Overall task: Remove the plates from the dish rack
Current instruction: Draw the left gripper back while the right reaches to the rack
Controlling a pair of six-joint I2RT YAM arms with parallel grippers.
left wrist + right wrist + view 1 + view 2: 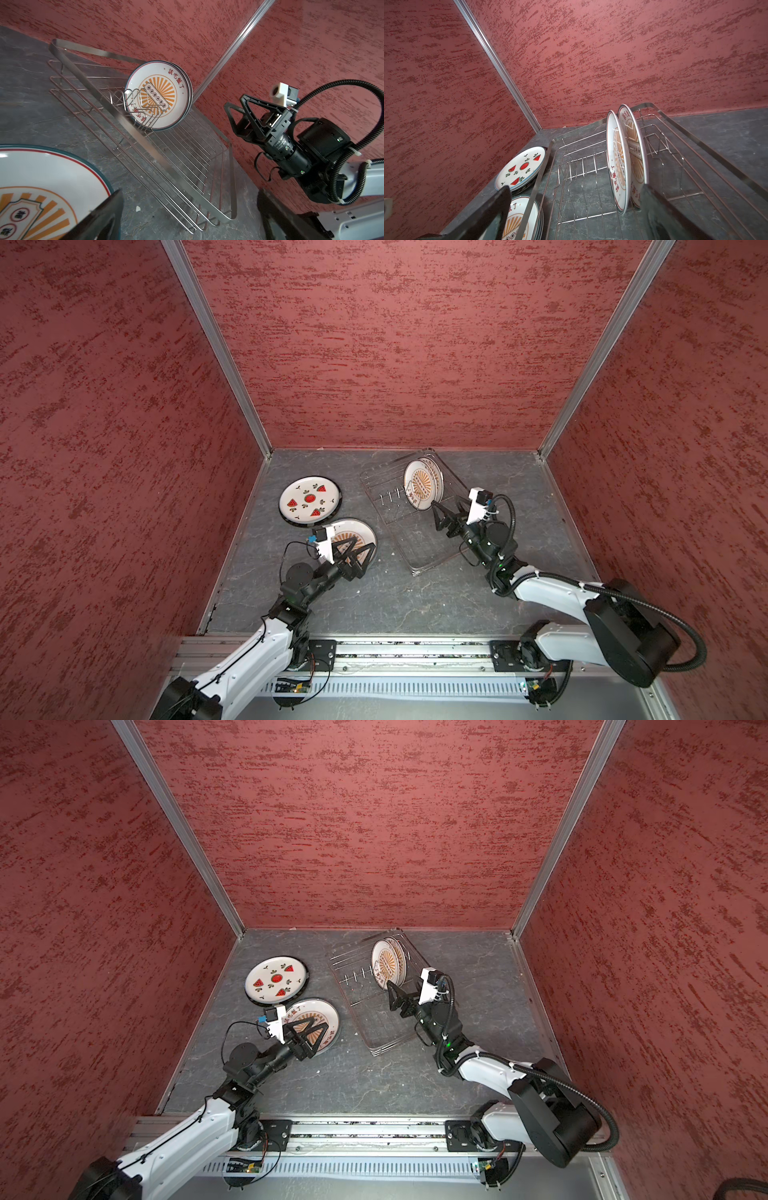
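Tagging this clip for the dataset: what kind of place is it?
Probably a lab robot test cell, not a kitchen: red textured walls joined by aluminium posts, two arms on a base rail, a dish rack and plates as props.

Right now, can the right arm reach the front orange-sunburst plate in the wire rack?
Likely yes: the open right pincer sits just short of the front white orange-sunburst round plate in the silver wire dish rack, nothing between.
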